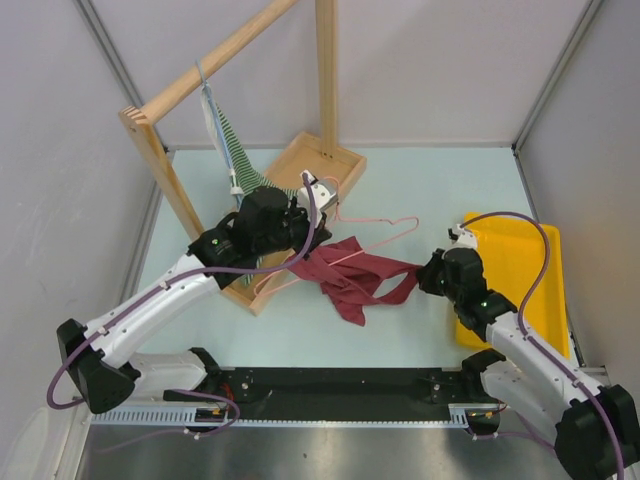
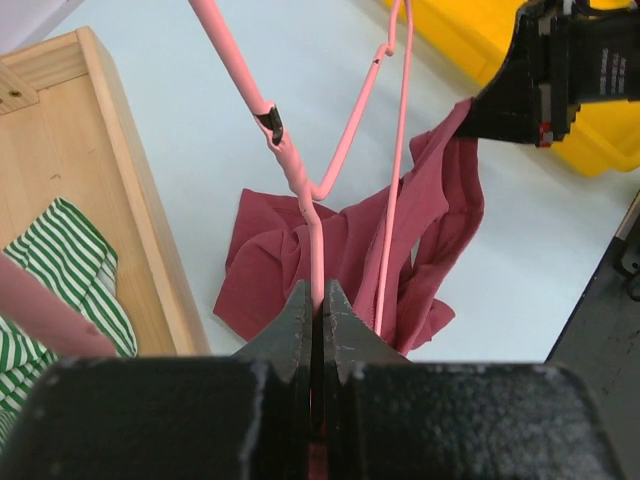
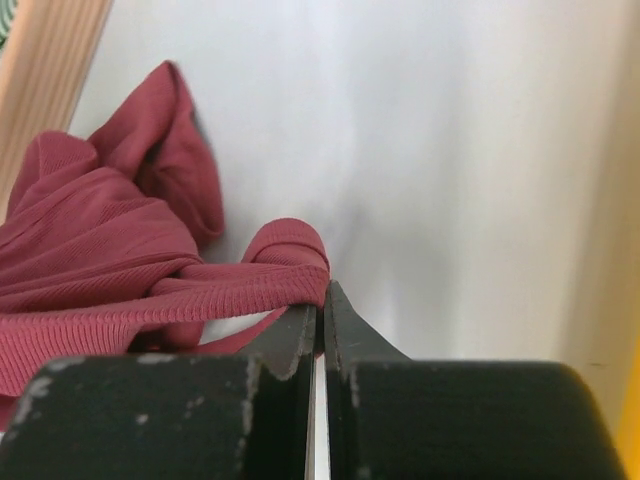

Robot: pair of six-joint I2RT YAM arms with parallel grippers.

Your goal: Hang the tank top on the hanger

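Note:
The maroon tank top (image 1: 345, 282) lies crumpled on the table between the two arms. The pink wire hanger (image 2: 232, 55) runs over it, its hook end up by my left gripper. My left gripper (image 2: 321, 300) is shut on the hanger's wire, high above the cloth (image 2: 270, 262). My right gripper (image 3: 322, 300) is shut on a strap of the tank top (image 3: 100, 250) and holds it stretched out to the right. From above, the right gripper (image 1: 424, 270) sits at the cloth's right end, and the left gripper (image 1: 300, 240) at its left.
A wooden rack (image 1: 230, 50) with a tray-like base (image 1: 300, 165) stands at the back left. A green-and-white striped garment (image 1: 235, 150) hangs from its bar. A yellow bin (image 1: 520, 270) sits at the right, close behind my right arm.

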